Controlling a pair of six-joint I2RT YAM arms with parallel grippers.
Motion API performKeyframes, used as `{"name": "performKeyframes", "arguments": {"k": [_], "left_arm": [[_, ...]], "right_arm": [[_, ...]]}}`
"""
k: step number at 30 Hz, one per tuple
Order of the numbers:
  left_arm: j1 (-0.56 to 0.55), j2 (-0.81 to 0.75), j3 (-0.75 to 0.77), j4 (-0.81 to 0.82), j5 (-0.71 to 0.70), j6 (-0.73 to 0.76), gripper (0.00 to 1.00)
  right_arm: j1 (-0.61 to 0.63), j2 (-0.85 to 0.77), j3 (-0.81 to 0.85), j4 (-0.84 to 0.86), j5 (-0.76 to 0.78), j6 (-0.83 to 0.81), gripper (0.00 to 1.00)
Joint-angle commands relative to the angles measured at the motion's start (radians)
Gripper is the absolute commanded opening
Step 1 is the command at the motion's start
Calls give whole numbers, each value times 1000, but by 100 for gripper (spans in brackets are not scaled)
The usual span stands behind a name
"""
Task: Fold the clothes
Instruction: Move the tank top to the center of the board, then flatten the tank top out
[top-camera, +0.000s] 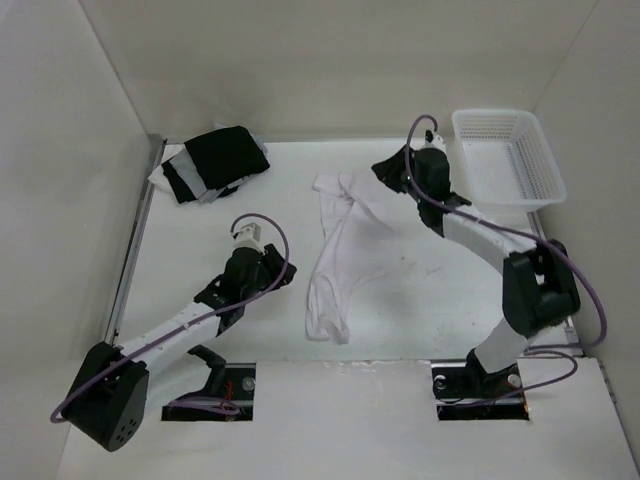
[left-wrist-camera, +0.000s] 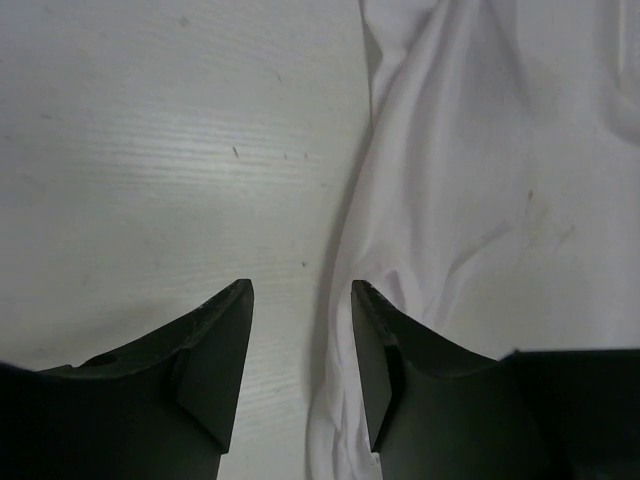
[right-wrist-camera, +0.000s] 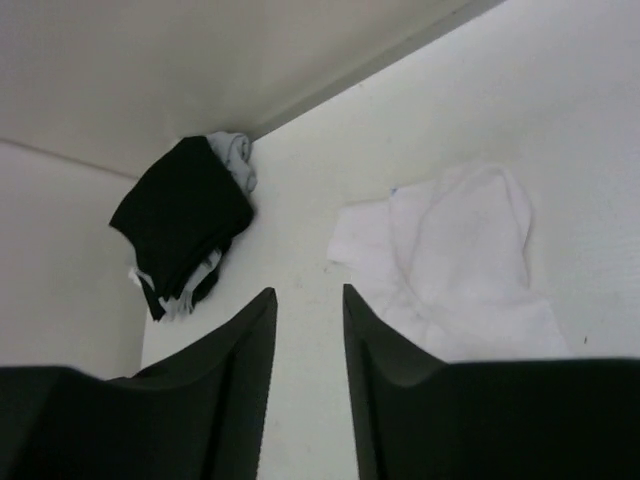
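The clothes (top-camera: 340, 255) are one white garment lying crumpled in a long strip down the middle of the table. It also fills the right half of the left wrist view (left-wrist-camera: 480, 180) and lies to the right in the right wrist view (right-wrist-camera: 450, 260). My left gripper (top-camera: 278, 268) (left-wrist-camera: 300, 290) stands open at the garment's left edge, its right finger over the cloth and bare table between the jaws. My right gripper (top-camera: 380, 168) (right-wrist-camera: 308, 295) is open above the table beside the garment's far right corner, holding nothing.
A black-and-white pile of garments (top-camera: 215, 160) (right-wrist-camera: 185, 225) sits in the far left corner. A white mesh basket (top-camera: 510, 155) stands at the far right. Walls enclose the table on the left, back and right.
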Motion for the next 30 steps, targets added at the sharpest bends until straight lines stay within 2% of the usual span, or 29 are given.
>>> {"name": "performKeyframes", "arguments": {"k": [1,3,5,7,9,11,14,16,19,24,30], "left_arm": [[-121,-29,45,-128,-106,64,39],[-210,-56,33,-204,-170,44,32],[-303,-89,22,-284,-220,-10,25],[-398,-132,5,-337,-247,-70,23],[-492,-170,-9,-387,-269,-113,25],[-563,-201,-19,-433,-284,-166,30],[-632,-222,-50,-437,-274,-249,40],[-657,-218,-75,-415,-251,-315,45],[-670,-192,-98,-386,-240,-369,45],[-666,-133,-115,-306,-240,-389,45],[-684,30,-105,-196,-217,-381,42]], "right_arm": [[117,-204,-224,41,27,-57,26],[197,-323,-396,28,37,-63,5],[294,-458,-542,-5,64,-57,2],[400,-607,-648,-85,107,-39,7],[519,-760,-718,-198,156,-16,19],[656,-908,-758,-322,207,30,29],[829,-1000,-776,-451,253,79,41],[909,-976,-788,-466,270,104,49],[951,-818,-779,-378,259,87,53],[952,-623,-752,-265,261,44,53],[939,-421,-710,-165,279,1,51]]}}
